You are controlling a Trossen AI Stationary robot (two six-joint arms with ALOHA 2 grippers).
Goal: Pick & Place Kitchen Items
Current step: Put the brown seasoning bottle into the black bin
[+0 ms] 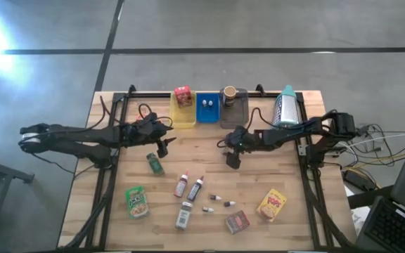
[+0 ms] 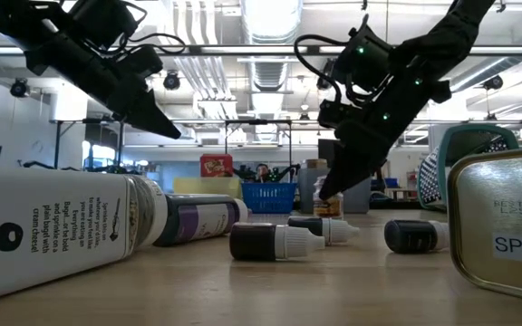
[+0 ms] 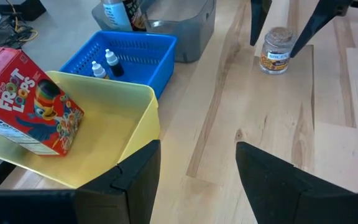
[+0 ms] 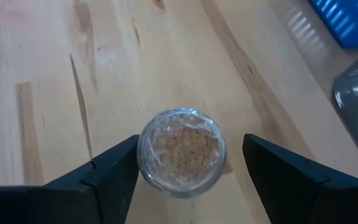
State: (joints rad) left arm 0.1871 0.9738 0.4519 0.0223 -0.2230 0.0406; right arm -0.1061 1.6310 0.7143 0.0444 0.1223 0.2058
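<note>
**Right gripper straddles a small jar**

From above, the right gripper [image 1: 232, 160] points down at mid-counter [image 1: 294, 232], just in front of the grey tray [image 1: 235, 111]; the left gripper [image 1: 163, 147] waits beside the yellow tray [image 1: 182, 118], released and empty. At counter level, the small jar [image 2: 330, 205] stands upright under the right gripper [image 2: 332, 195]. Its wrist view shows the jar [image 4: 181, 152] between the fingers [image 4: 114, 171]; one touches, one stands apart, not yet clenched.

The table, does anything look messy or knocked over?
Yes. The two dark bottles lie flat on the wooden table instead of standing, and tiny vials lie tipped beside them. Nothing looks spilled or broken.
</note>
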